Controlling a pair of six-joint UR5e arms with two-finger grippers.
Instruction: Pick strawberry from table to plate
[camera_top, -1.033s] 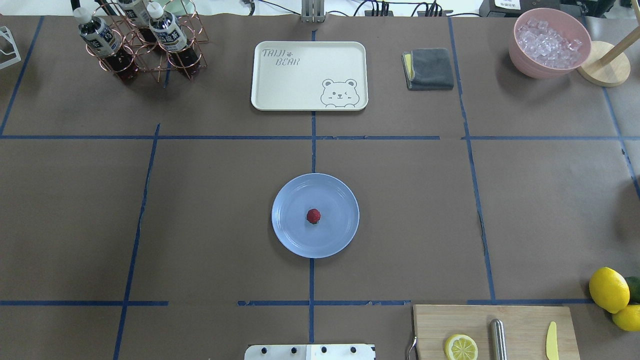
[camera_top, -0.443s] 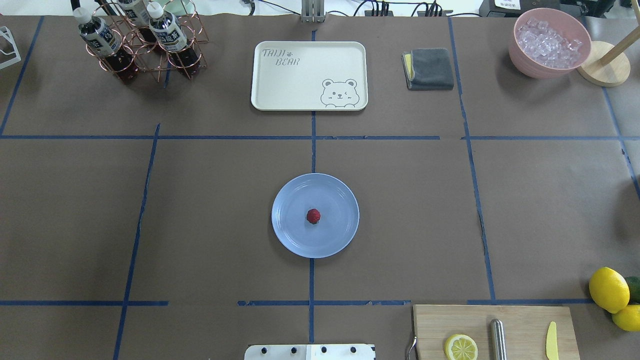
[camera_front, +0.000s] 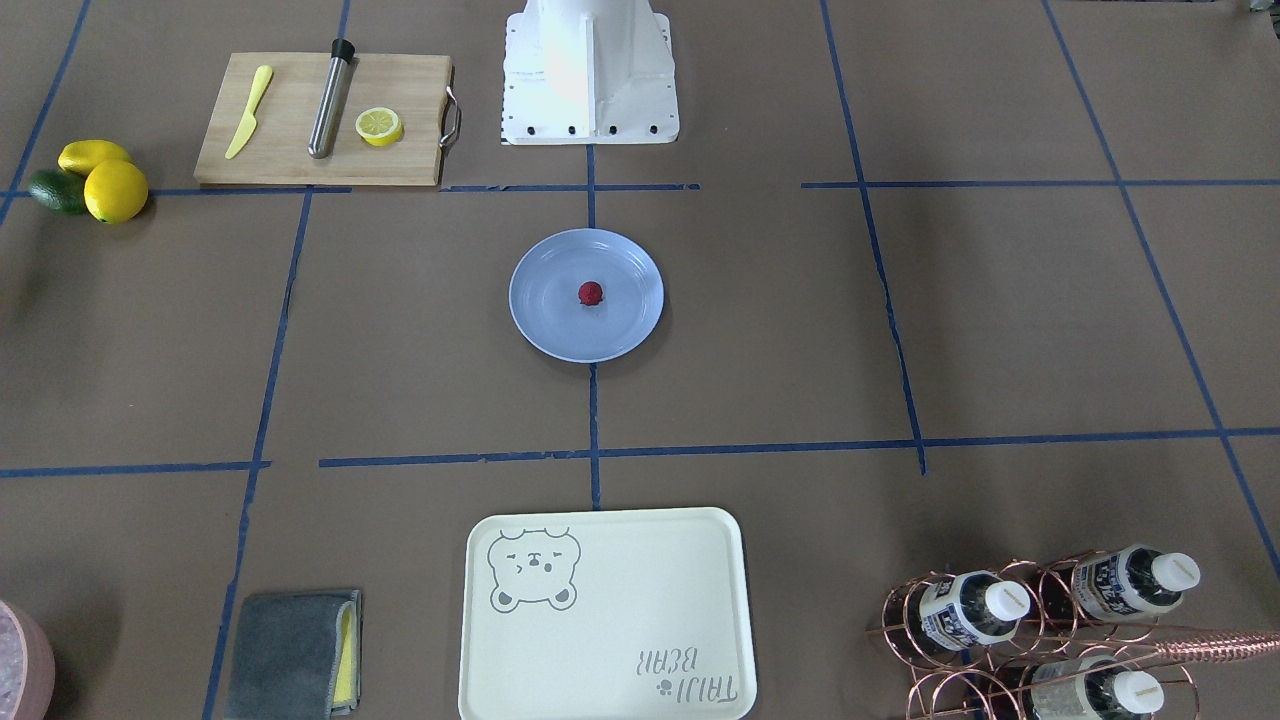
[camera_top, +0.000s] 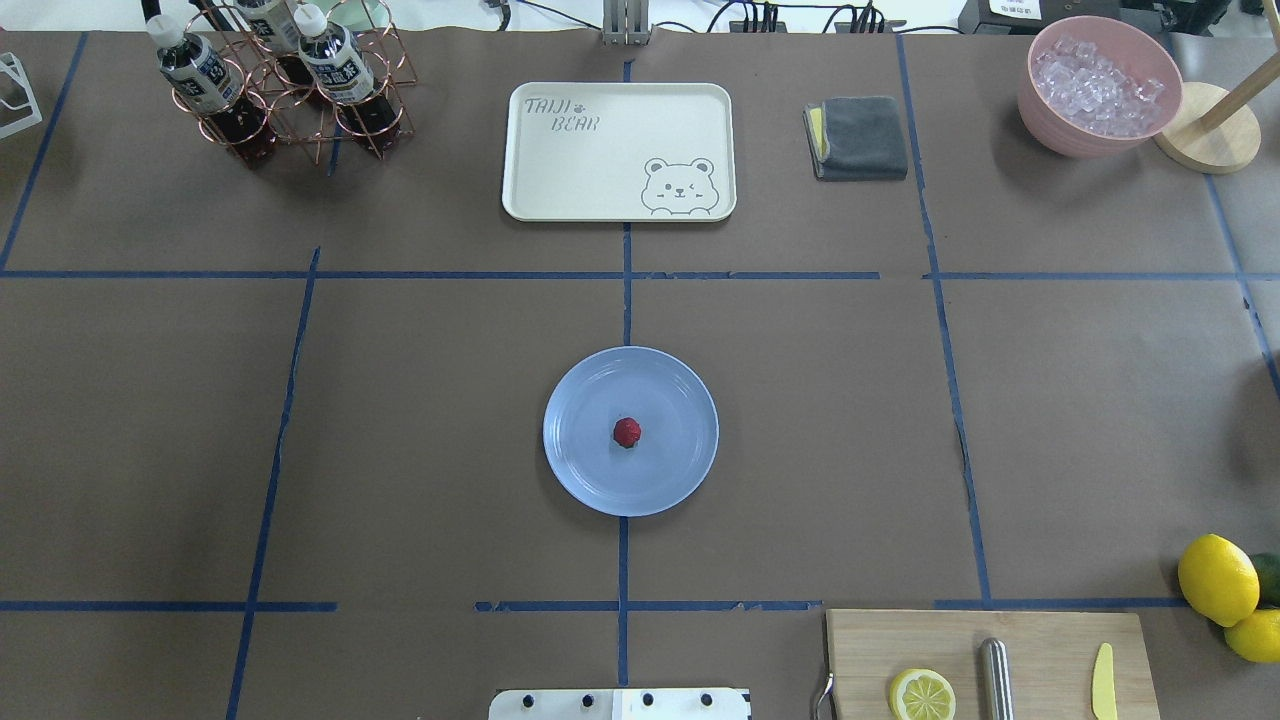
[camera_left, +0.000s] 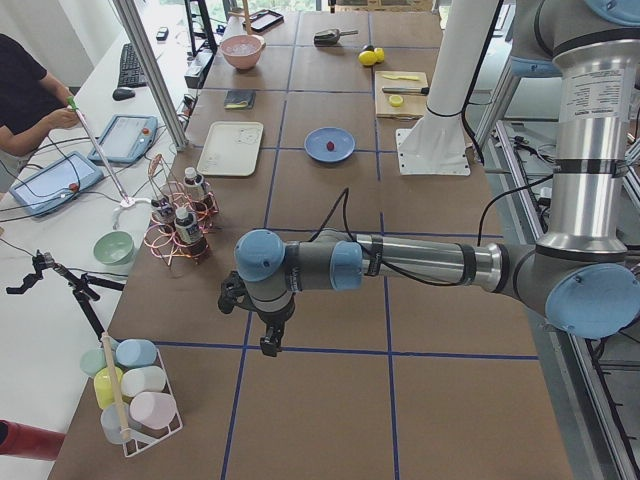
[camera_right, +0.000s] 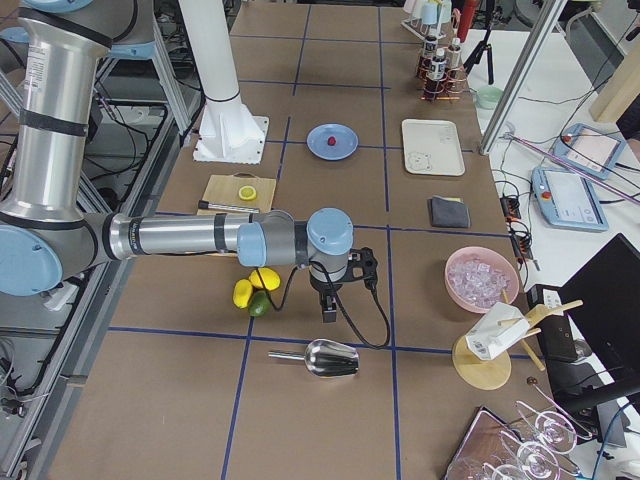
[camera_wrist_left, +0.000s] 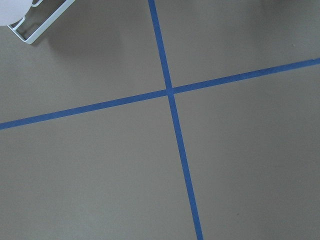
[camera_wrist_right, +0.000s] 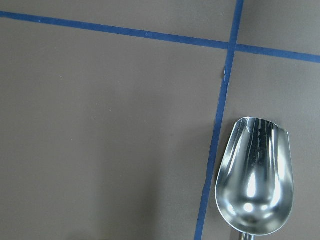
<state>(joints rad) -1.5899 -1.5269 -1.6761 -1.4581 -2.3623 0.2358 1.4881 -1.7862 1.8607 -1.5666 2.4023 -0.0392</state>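
Note:
The small dark-red strawberry (camera_top: 627, 432) (camera_front: 591, 293) lies near the middle of the light-blue plate (camera_top: 672, 475) (camera_front: 555, 330), which rests on the brown table (camera_top: 420, 420). Neither arm reaches into the overhead or front views. My left gripper (camera_left: 268, 345) hangs over the table far to the left, beyond the bottle rack, seen only in the exterior left view. My right gripper (camera_right: 328, 312) hangs far to the right, near the metal scoop (camera_right: 320, 358), seen in the exterior right view. I cannot tell whether either is open or shut. Both wrist views show no fingers.
A cream bear tray (camera_top: 619, 150) sits behind the plate. A copper rack of bottles (camera_top: 285, 85) stands back left, a grey cloth (camera_top: 858, 137) and a pink bowl of ice (camera_top: 1100, 85) back right. A cutting board (camera_top: 990, 665) and lemons (camera_top: 1218, 578) lie front right.

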